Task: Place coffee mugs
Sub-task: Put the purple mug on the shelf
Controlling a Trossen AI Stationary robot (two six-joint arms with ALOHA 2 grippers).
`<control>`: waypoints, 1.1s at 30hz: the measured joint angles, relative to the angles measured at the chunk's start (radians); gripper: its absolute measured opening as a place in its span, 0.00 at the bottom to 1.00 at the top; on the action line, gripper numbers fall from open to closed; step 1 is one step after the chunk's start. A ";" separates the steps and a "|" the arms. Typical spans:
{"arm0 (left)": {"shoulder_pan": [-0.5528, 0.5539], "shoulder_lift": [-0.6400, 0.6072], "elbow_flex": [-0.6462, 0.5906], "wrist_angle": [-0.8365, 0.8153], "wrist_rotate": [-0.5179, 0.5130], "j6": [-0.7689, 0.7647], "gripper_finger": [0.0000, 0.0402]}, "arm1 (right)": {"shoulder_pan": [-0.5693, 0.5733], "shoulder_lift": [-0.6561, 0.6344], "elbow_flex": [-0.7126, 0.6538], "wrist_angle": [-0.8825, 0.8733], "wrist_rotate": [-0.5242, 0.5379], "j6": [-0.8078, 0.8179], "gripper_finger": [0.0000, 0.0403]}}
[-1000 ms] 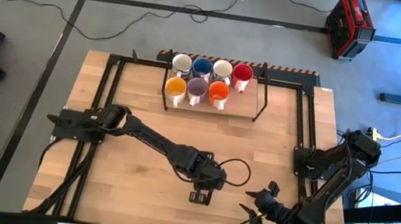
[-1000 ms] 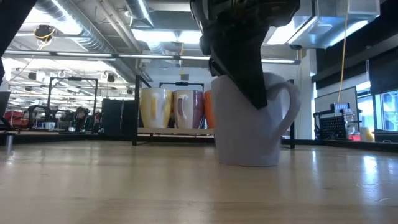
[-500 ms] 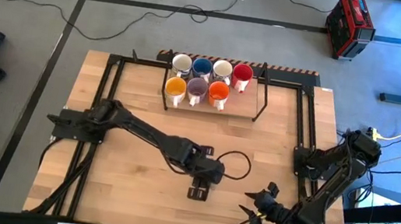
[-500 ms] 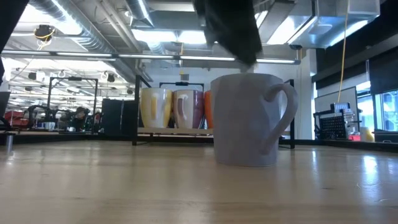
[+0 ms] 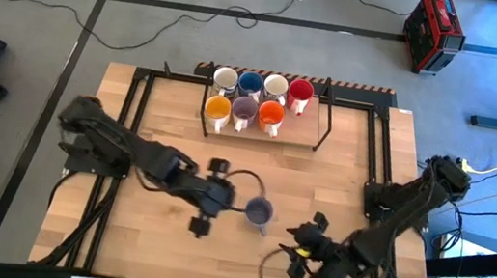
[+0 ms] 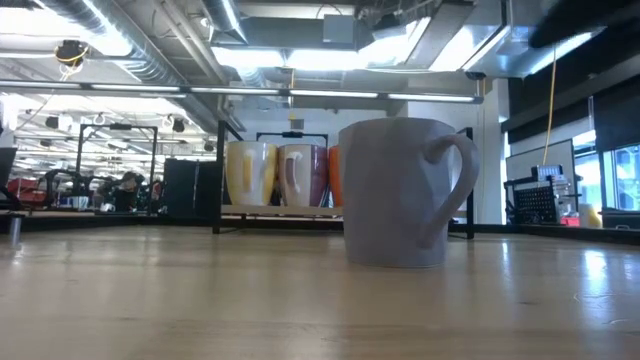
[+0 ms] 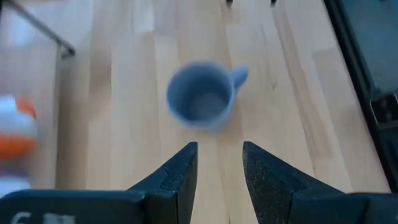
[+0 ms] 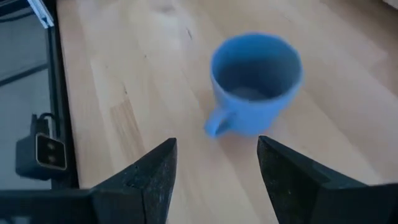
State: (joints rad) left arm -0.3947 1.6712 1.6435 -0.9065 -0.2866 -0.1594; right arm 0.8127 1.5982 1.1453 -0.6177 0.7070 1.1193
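Left wrist view: grey-lavender mug [image 7: 201, 103] upright, seemingly empty (blurred), beyond the released left pincer [image 7: 219, 168].

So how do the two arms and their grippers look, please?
Both arms are dark, nearly black, built of jointed segments. A thin black cable loops beside the left gripper and another near the right gripper. Each gripper has two dark, wedge-shaped fingers. No markings are readable.

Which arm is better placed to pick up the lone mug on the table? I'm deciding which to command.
Probably the right: the right gripper is open and faces the grey-lavender mug, handle toward it. The left gripper is also open beside it.
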 joint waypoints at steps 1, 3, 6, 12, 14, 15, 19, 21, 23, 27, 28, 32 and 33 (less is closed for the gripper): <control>-0.005 -0.047 -0.070 0.022 0.000 -0.022 0.30 | -0.031 0.002 0.019 0.000 -0.026 -0.038 0.52; -0.015 -0.143 -0.207 0.067 0.000 -0.073 0.30 | -0.091 0.003 0.052 -0.010 -0.063 -0.101 0.52; -0.034 -0.295 -0.413 0.149 -0.001 -0.161 0.30 | -0.196 0.003 0.093 -0.011 -0.154 -0.160 0.52; -0.068 -0.551 -0.699 0.237 -0.030 -0.305 0.30 | -0.392 0.066 0.160 -0.046 -0.405 -0.232 0.52; -0.075 -0.617 -0.755 0.237 -0.038 -0.328 0.30 | -0.440 0.102 0.215 -0.084 -0.443 -0.234 0.52; -0.077 -0.645 -0.776 0.234 -0.039 -0.333 0.30 | -0.463 0.123 0.243 -0.126 -0.467 -0.233 0.52; -0.077 -0.736 -0.833 0.237 -0.039 -0.334 0.30 | -0.532 0.217 0.341 -0.295 -0.556 -0.231 0.52; -0.077 -0.766 -0.846 0.238 -0.042 -0.326 0.30 | -0.551 0.246 0.372 -0.345 -0.598 -0.231 0.52; -0.077 -0.784 -0.855 0.238 -0.047 -0.304 0.30 | -0.564 0.273 0.381 -0.362 -0.640 -0.227 0.52; -0.077 -0.797 -0.870 0.239 -0.068 -0.275 0.30 | -0.566 0.313 0.379 -0.388 -0.683 -0.212 0.52; -0.077 -0.797 -0.872 0.238 -0.070 -0.271 0.30 | -0.565 0.318 0.379 -0.385 -0.682 -0.212 0.52; -0.077 -0.796 -0.877 0.238 -0.070 -0.249 0.30 | -0.565 0.338 0.380 -0.379 -0.682 -0.235 0.48; -0.077 -0.795 -0.877 0.238 -0.072 -0.249 0.30 | -0.566 0.338 0.376 -0.381 -0.682 -0.240 0.45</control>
State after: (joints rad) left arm -0.4721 0.8761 0.7666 -0.6687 -0.3586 -0.4086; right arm 0.2471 1.9366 1.5210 -0.9985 0.0246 0.8797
